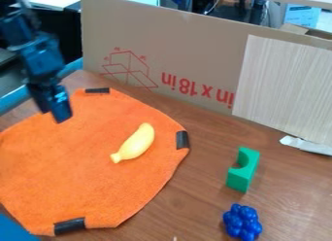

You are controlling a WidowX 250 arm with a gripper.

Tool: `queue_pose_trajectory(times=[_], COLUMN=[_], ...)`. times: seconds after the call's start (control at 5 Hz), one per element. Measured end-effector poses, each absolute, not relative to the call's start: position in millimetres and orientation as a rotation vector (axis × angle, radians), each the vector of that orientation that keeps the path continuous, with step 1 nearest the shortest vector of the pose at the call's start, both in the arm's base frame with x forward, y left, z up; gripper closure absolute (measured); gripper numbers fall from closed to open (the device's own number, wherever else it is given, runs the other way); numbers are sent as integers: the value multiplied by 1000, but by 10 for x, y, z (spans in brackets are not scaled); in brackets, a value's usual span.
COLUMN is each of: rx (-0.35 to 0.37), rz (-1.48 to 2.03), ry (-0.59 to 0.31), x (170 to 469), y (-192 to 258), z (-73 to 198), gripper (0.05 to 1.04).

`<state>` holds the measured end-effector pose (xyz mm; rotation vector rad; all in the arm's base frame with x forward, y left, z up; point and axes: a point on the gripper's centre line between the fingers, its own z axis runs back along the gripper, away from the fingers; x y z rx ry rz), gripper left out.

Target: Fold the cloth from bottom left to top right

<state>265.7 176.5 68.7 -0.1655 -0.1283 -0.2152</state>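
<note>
A lab, judging by the robot arm (42,56) and cardboard screen (188,50).

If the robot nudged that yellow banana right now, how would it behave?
The banana looks smooth and firm, so it would probably hold its shape. Its curved body might rock or roll a little, though the fuzzy-looking orange cloth under it could slow that.

Yellow banana (137,142), green block (240,180) (notched), blue beaded cluster (242,223), cardboard panel (188,41)
</note>
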Motion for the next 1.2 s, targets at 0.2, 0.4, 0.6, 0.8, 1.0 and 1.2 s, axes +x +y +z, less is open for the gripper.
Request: queue_pose_trajectory(times=[0.2,0.4,0.6,0.8,1.0,1.2], rx=[-119,-38,24,128,170,160], rz=[-121,-122,-91,-40,-11,43], ry=[-140,-123,-126,-84,-109,-138], x=[2427,2328,2212,2100,2097,2032], y=[1999,2133,2289,2398,2499,2581], z=[521,403,341,255,269,254], gripper=[84,84,83,84,83,83])
